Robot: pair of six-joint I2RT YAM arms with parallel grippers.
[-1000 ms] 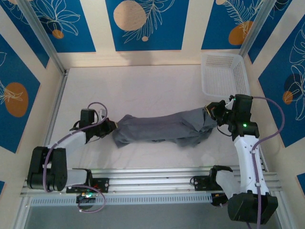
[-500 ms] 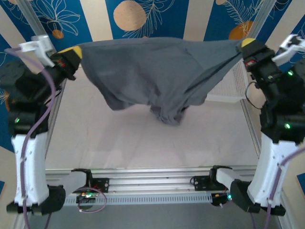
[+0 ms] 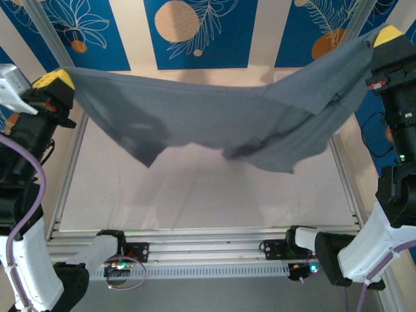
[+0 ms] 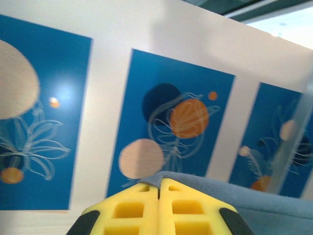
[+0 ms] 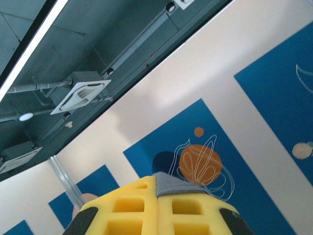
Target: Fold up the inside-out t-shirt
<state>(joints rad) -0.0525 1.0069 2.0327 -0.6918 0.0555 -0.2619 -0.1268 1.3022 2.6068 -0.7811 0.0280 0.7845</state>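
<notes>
Near edge, top view: metal rail (image 3: 208, 235) carried both bases, with the left arm (image 3: 29, 260) and right arm (image 3: 383, 240) stood up tall at either side. Past the rail was the pale counter (image 3: 195, 195), with a soft shadow on it. The t-shirt (image 3: 214, 120) was off the counter altogether, strung between the arms like a hammock. The left fingers (image 3: 55, 79) were clamped on one end at the left. The right fingers (image 3: 390, 34) were clamped on the other end, higher up at the right. The top edge ran fairly taut and sloped up to the right. The rest sagged, with one flap low at left-centre and a bunched, doubled-over part hanging lower at right-centre. No part looked to touch the counter. Left wrist view: the left fingers (image 4: 159, 198) were pressed together, and the t-shirt (image 4: 234, 193) came out at the tips and ran off right. Right wrist view: the right fingers (image 5: 155, 198) were pressed together, with a small tab of the t-shirt (image 5: 172, 184) pinched at the tip. Furthest back were blue wall panels (image 3: 195, 32) with orange discs and white line drawings, and above them a dark ceiling (image 5: 73, 54) with a light strip.
</notes>
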